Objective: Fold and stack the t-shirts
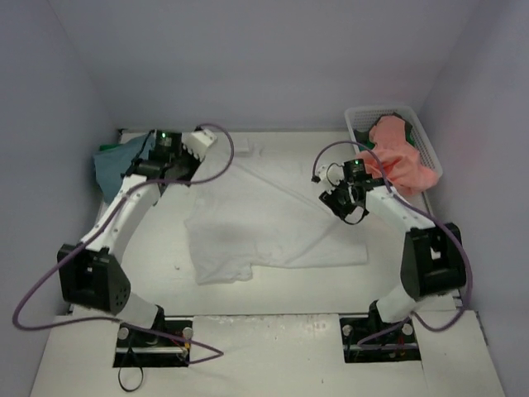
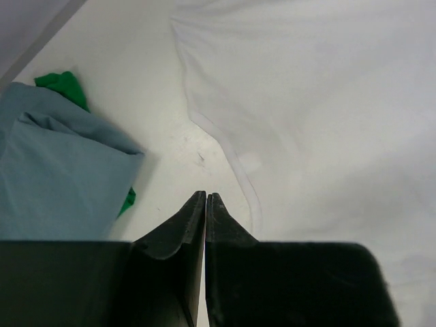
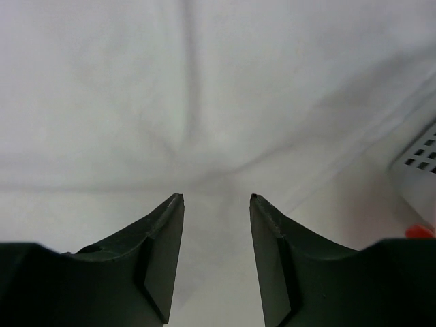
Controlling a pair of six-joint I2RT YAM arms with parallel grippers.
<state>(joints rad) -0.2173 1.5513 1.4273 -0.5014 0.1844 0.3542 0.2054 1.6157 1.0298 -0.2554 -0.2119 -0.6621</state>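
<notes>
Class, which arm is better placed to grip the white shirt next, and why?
Probably right: the right gripper is open over the white shirt; the left gripper is shut beside its edge.

Green t-shirt point(image 2: 63, 84) mostly under blue t-shirt point(image 2: 54, 177)

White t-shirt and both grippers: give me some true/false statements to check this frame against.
1. The white t-shirt lies on the table. True.
2. The right gripper is shut on it. False: its jaws stand open over the cloth.
3. The left gripper is shut. True.
4. The pink t-shirt lies on the blue t-shirt. False: it hangs out of the basket at the far right.
5. A green t-shirt peeks from under the blue one. True.
</notes>
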